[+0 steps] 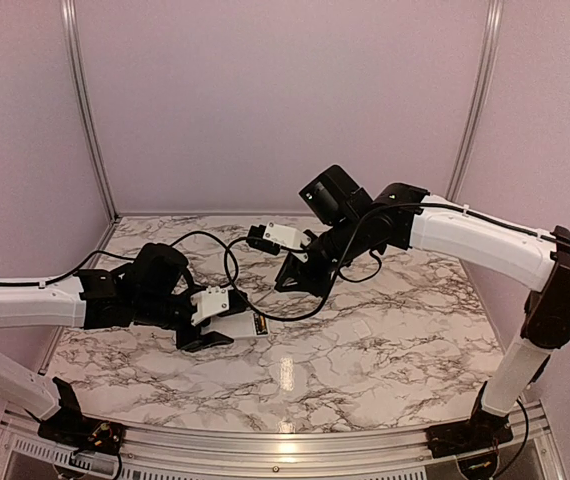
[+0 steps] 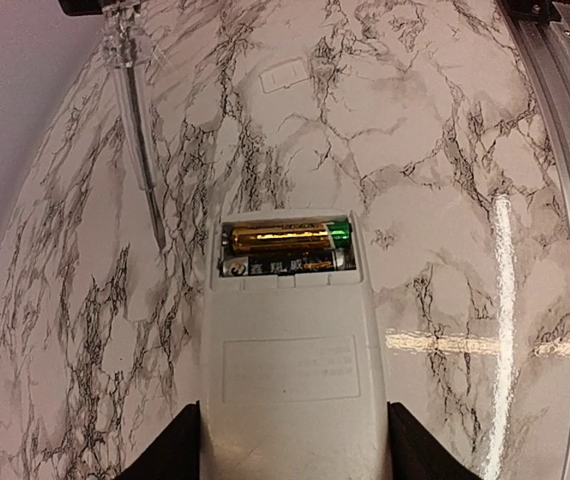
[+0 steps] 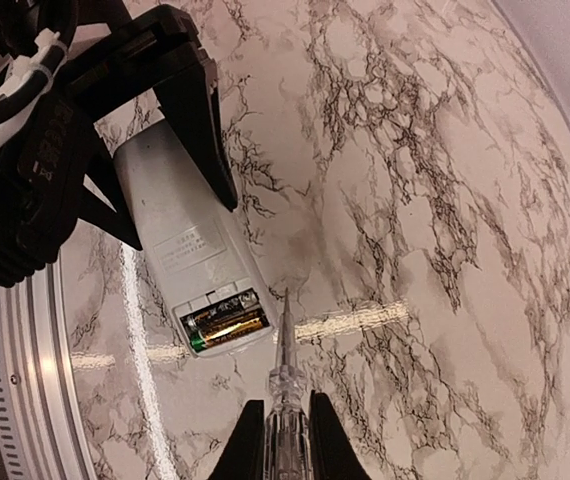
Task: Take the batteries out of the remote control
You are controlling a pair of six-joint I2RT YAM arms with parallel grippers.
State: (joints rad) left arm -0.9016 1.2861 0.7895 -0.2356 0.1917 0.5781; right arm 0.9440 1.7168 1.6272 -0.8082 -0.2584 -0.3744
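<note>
The white remote control (image 2: 290, 370) is held back-up above the marble table, its battery recess open at the far end. Two batteries (image 2: 285, 250) lie side by side in the recess, one gold with a green end, one dark. My left gripper (image 2: 290, 455) is shut on the remote's near end, with a black finger (image 2: 170, 450) on each side. My right gripper (image 3: 285, 440) is shut on a clear pointed tool (image 3: 285, 390). The tool's tip hovers just beside the recess end of the remote (image 3: 190, 240), close to the batteries (image 3: 223, 325). From above, the remote (image 1: 237, 326) sits between both grippers.
A small flat white cover plate (image 2: 283, 72) lies on the table beyond the remote. The tool (image 2: 140, 150) slants down left of the recess. An aluminium rail (image 2: 565, 150) borders the table. Black cables (image 1: 235, 270) loop between the arms.
</note>
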